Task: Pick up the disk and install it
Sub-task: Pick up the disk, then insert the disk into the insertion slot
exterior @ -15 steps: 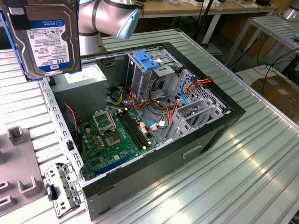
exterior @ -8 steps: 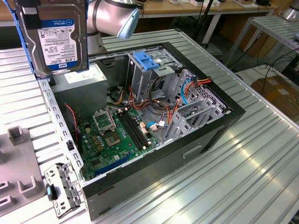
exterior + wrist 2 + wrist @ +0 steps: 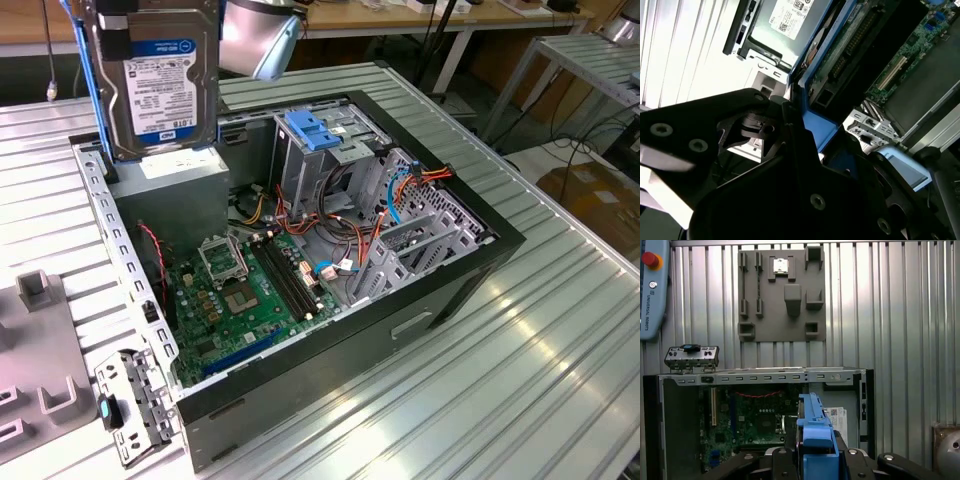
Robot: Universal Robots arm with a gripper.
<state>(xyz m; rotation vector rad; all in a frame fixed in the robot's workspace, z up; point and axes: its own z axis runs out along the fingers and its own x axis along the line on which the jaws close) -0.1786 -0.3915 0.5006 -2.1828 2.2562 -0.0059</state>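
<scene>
Inspector: Ribbed aluminium tabletop (image 3: pixel 540 380), carrying an open computer case (image 3: pixel 400 330) laid on its side, motherboard (image 3: pixel 240 290) exposed. A light-blue bracket (image 3: pixel 320 130) sits atop the drive cage. Where is the disk?

Recorder: The disk (image 3: pixel 160 80) hangs upright and clear of the tabletop, label toward the exterior camera. It is at the exterior view's left, over the case corner that houses the grey power supply (image 3: pixel 185 200). Whether its lower edge touches that box cannot be determined. In the first wrist view its blue frame (image 3: pixel 815 432) shows edge-on above the case interior.

Inspector: Claw condition?

Recorder: The claw (image 3: pixel 815 460) is drawn in narrow and clamped on the disk, with a black finger on either side of the blue frame. The second wrist view confirms it: the claw (image 3: pixel 805 125) has the blue rail running straight through its grip. It touches nothing else.

Inspector: Handling assessment?

Recorder: By judgement, the unit is rigid and dense, fairly heavy for its size. It is sensitive to knocks, and its metal faces are smooth enough to slip. The plastic frame along the edges looks the soundest purchase, sparing the label face and the circuit side. The present hold appears to conform.
</scene>
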